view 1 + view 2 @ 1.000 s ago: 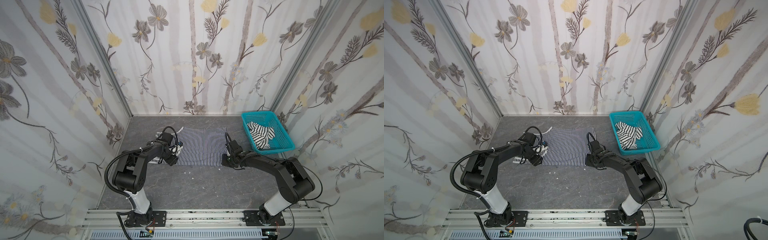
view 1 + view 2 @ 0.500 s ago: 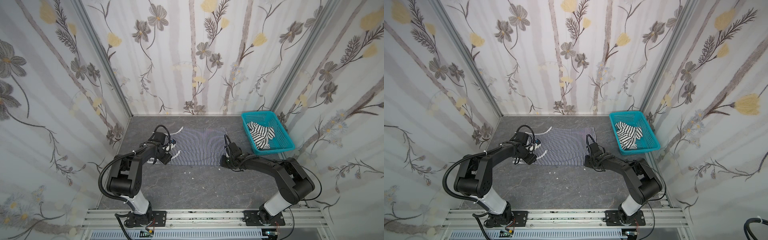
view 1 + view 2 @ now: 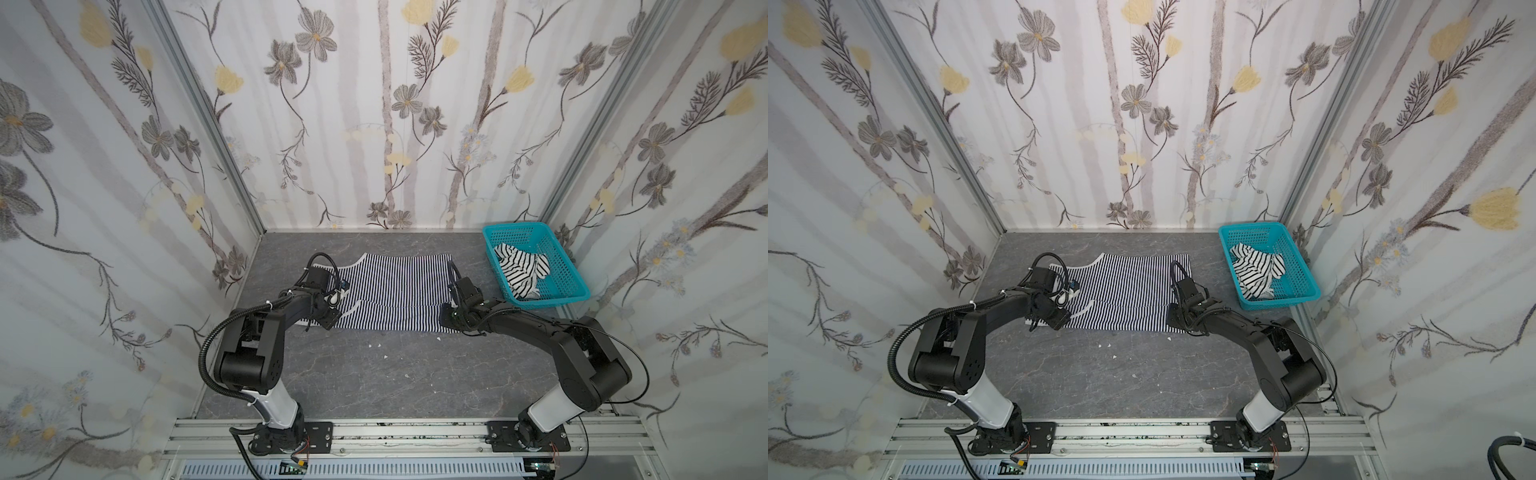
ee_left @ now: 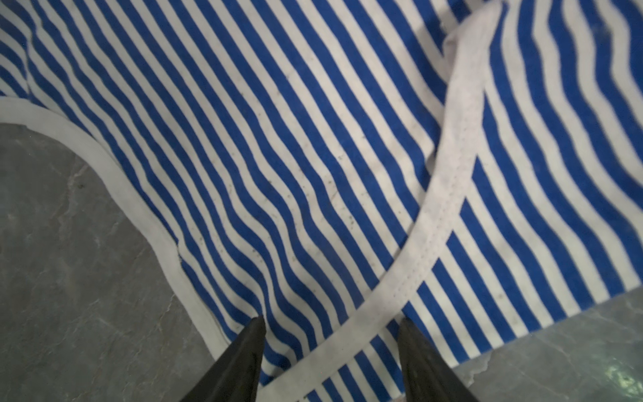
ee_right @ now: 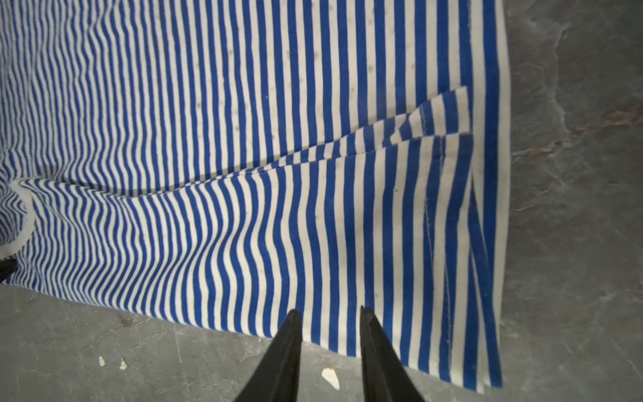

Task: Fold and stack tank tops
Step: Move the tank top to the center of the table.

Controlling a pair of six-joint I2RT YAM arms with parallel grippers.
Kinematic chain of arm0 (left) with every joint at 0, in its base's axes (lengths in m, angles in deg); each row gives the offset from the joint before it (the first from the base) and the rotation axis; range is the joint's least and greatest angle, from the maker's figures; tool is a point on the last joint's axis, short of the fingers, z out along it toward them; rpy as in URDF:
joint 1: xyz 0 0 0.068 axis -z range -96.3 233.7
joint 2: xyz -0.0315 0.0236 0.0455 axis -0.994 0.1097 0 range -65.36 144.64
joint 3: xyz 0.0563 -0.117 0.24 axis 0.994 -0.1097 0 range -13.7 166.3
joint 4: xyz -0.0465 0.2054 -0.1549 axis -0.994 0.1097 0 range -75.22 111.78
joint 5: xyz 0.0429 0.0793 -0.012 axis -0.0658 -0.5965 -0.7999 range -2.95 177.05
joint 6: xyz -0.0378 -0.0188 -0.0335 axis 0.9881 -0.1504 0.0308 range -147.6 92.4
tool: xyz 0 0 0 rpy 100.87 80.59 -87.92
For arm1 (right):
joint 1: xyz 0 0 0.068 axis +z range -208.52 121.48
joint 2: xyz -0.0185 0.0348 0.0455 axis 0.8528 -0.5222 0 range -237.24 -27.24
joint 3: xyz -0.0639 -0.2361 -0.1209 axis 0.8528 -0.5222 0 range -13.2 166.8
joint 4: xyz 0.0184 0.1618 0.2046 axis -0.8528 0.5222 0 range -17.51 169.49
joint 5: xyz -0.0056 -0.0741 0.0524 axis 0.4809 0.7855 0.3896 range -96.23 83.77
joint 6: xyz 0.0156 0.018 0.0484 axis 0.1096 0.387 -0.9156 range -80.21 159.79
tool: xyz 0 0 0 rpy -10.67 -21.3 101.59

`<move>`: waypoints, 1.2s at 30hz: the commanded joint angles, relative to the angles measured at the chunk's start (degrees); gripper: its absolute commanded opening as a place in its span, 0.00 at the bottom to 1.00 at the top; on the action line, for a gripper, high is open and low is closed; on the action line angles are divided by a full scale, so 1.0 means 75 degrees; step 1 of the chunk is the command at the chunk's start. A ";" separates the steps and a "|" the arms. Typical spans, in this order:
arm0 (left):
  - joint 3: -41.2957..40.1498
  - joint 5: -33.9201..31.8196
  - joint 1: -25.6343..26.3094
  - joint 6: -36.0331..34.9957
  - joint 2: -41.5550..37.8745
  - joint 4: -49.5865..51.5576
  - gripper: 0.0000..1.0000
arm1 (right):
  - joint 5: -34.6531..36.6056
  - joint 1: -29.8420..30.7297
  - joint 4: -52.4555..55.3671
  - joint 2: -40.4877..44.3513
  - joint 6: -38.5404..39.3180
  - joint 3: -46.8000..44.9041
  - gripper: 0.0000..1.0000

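The fine navy-and-white striped tank top [image 3: 395,286] [image 3: 1125,282] lies spread on the grey table, its front edge folded back over itself. My left gripper [image 3: 327,321] [image 4: 330,322] stands open over the strap end, its fingers either side of a white trim band [image 4: 449,195]. At the front corner by the hem, my right gripper [image 3: 446,319] [image 5: 328,311] has its fingers a little apart over the folded edge [image 5: 348,243] and grips nothing. The white tank top with wide black stripes [image 3: 521,270] [image 3: 1258,270] lies crumpled in the basket.
The turquoise perforated basket [image 3: 548,300] [image 3: 1283,301] stands at the back right, against the side wall. Small white scraps [image 3: 384,357] [image 5: 330,377] lie on the table in front of the top. An aluminium rail [image 3: 395,432] runs along the front edge, and flowered walls close in three sides.
My left gripper has shifted a little to the left along the strap end. The right gripper has stayed at the hem corner and its fingers have parted slightly.
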 commanded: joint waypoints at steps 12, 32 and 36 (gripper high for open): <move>-0.1093 -0.0612 -0.0024 -0.0694 -0.0790 0.0408 0.63 | 0.0095 0.0357 -0.0113 0.0182 -0.0265 -0.1448 0.30; -0.3389 -0.1221 -0.0262 -0.1741 -0.4201 0.1270 0.65 | 0.0000 0.2666 0.0713 0.1208 -0.1624 -0.2731 0.30; -0.3129 -0.1197 -0.0264 -0.1618 -0.4590 0.1542 0.68 | 0.0170 0.2691 0.1236 0.1862 -0.1644 -0.2534 0.31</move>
